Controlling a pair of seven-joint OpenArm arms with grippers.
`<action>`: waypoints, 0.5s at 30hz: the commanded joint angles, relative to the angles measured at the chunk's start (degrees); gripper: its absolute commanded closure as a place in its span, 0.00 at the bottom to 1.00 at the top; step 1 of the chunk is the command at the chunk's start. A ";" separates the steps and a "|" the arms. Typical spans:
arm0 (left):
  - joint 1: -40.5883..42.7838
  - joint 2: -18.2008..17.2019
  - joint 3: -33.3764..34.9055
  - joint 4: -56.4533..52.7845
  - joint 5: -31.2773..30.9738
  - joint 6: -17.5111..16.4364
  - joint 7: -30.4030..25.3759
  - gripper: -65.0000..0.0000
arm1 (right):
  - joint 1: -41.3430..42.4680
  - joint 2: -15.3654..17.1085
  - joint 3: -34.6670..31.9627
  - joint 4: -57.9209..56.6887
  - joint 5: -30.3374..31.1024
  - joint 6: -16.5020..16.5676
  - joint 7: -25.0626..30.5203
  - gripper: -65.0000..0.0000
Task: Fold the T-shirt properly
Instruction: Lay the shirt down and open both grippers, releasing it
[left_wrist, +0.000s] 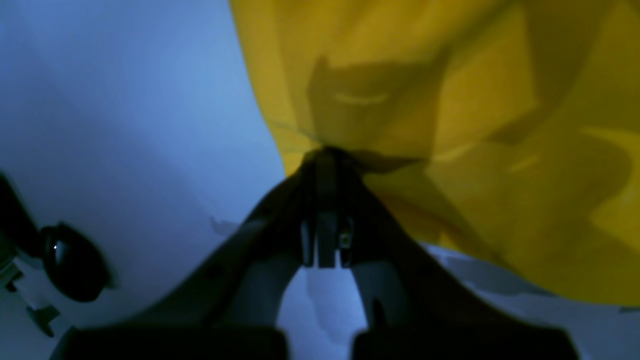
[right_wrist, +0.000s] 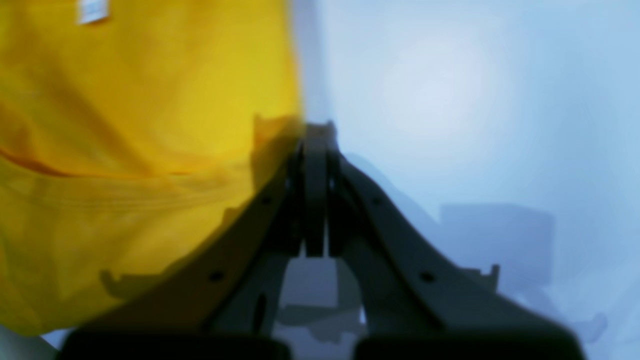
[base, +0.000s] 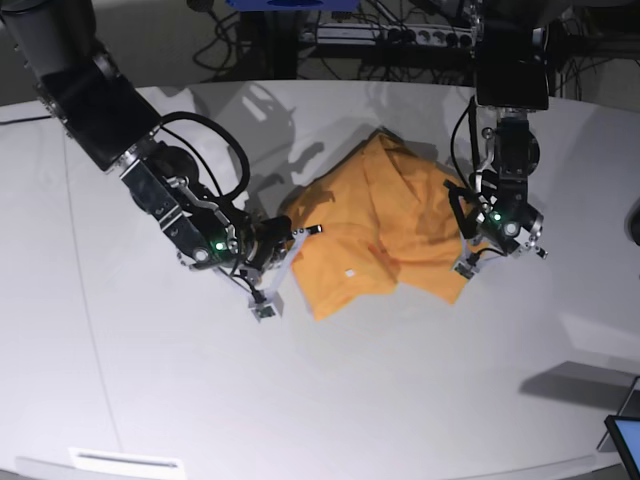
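Base view: T-shirt (base: 385, 235) rumpled on table (base: 400, 400) | soft, light, limp | left fingers (left_wrist: 327, 165) clenched on its edge, right fingers (right_wrist: 307, 150) clenched beside hem | take corners.

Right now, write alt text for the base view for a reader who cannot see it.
A crumpled orange T-shirt lies on a white table between two robot arms. The left gripper is shut on one edge of the shirt and the right gripper is shut at the opposite edge. Cables run along the far side.
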 joint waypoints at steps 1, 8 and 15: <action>2.32 2.83 1.84 -1.45 -16.95 -1.86 -3.36 1.00 | 0.64 -0.25 0.32 1.10 0.14 0.04 0.68 1.00; 1.44 -0.68 -2.21 5.50 -17.13 -1.95 -3.10 1.00 | -2.17 -0.33 0.67 6.46 0.23 -0.05 0.68 1.00; -0.67 -1.30 -9.51 10.77 -20.56 -3.18 -0.95 1.00 | -2.08 -2.18 1.72 9.28 -0.13 -0.22 -3.37 1.00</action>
